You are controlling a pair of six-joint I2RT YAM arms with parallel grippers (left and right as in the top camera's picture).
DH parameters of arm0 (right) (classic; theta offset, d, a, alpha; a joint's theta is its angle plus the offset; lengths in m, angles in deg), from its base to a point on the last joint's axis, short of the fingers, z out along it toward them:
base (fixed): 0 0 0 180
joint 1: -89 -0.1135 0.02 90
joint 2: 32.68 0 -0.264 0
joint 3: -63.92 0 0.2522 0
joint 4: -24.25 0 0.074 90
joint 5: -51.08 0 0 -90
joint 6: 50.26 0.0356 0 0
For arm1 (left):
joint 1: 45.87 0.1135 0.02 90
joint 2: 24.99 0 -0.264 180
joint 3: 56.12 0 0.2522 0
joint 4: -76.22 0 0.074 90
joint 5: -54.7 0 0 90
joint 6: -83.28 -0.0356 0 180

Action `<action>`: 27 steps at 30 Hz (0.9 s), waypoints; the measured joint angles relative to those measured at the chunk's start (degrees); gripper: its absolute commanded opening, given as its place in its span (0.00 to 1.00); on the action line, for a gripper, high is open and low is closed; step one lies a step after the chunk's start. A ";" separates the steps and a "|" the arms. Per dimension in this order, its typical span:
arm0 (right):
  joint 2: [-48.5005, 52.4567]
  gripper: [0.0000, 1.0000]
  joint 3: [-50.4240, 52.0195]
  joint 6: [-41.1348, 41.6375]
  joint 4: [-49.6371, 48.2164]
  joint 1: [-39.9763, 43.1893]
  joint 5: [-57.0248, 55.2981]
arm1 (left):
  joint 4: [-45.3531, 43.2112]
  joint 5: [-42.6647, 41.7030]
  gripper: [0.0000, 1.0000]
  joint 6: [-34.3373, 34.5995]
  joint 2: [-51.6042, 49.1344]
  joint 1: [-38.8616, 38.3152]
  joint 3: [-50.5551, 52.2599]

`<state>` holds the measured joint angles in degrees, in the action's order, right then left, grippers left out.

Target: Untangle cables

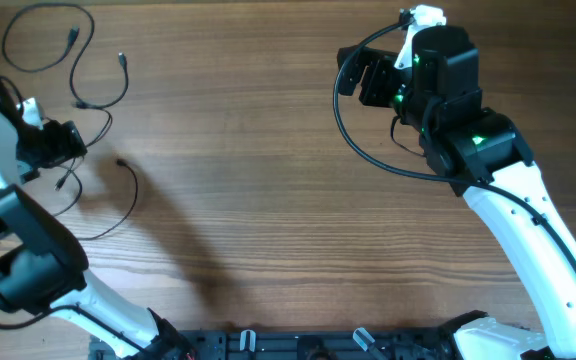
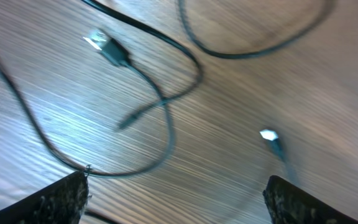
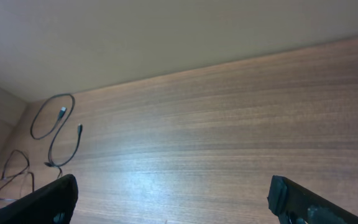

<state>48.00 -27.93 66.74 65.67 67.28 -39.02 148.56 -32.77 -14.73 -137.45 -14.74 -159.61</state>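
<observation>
Several thin black cables lie as loose strands on the wooden table at the far left. One forms a loop (image 1: 43, 38) with silvery plug ends; another curves from a plug (image 1: 121, 161) down toward the left arm. My left gripper (image 1: 68, 150) is open and empty, low over the strands. Its wrist view shows crossing cords, a silvery plug (image 2: 107, 48) and a second plug (image 2: 271, 138) ahead of the open fingers (image 2: 176, 202). My right gripper (image 1: 353, 72) is open and empty, raised at the back right, far from the cables (image 3: 55, 134) that show small in its wrist view (image 3: 173, 199).
A thicker black cable (image 1: 353, 140) loops off the right arm over the table. The wooden table top (image 1: 288, 200) ends at a pale wall (image 3: 166, 31) at the back. A black rail (image 1: 298, 345) runs along the front edge.
</observation>
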 measured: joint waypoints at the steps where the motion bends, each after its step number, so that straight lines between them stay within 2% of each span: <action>1: 0.00 1.00 0.00 0.00 0.17 0.00 -0.02 | -0.28 1.36 0.83 -0.31 -0.44 -0.15 0.00; 2: 0.00 1.00 0.00 0.00 0.22 0.00 -0.02 | -0.59 2.80 0.80 -0.68 -0.98 -0.22 0.00; 5: 0.00 1.00 0.00 0.00 0.17 0.00 -0.02 | -1.70 4.79 0.83 -2.08 -2.21 -0.22 -0.02; 6: 0.00 1.00 0.00 0.00 0.15 0.00 -0.02 | -1.79 4.46 0.78 -3.80 -2.84 -0.22 -0.02; 8: 0.00 1.00 0.00 0.00 0.07 0.00 -0.02 | -0.94 2.56 0.59 -7.08 -3.96 -0.22 -0.02; 9: 0.00 1.00 0.00 0.02 -0.24 0.00 0.00 | -0.52 1.27 0.57 -8.24 -4.61 -0.22 -0.02; 12: 0.00 1.00 0.00 0.02 -0.50 0.00 0.00 | -0.26 -1.14 0.60 -10.43 -6.01 -0.22 0.00; 17: 0.00 1.00 0.00 0.02 -0.52 0.00 -0.02 | -0.79 -2.19 0.58 -11.23 -7.72 -0.22 1.31; 25: 0.00 1.00 0.00 0.02 -0.52 0.00 -0.02 | -5.38 -2.40 0.48 -11.41 -8.41 -0.22 5.16; 27: 0.00 1.00 0.00 0.02 -0.52 0.00 -0.02 | -6.21 -2.19 0.38 -11.41 -8.31 -0.22 5.57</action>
<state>48.00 -27.93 66.77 65.14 67.28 -39.04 142.36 -34.96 -26.14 -145.76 -14.95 -154.04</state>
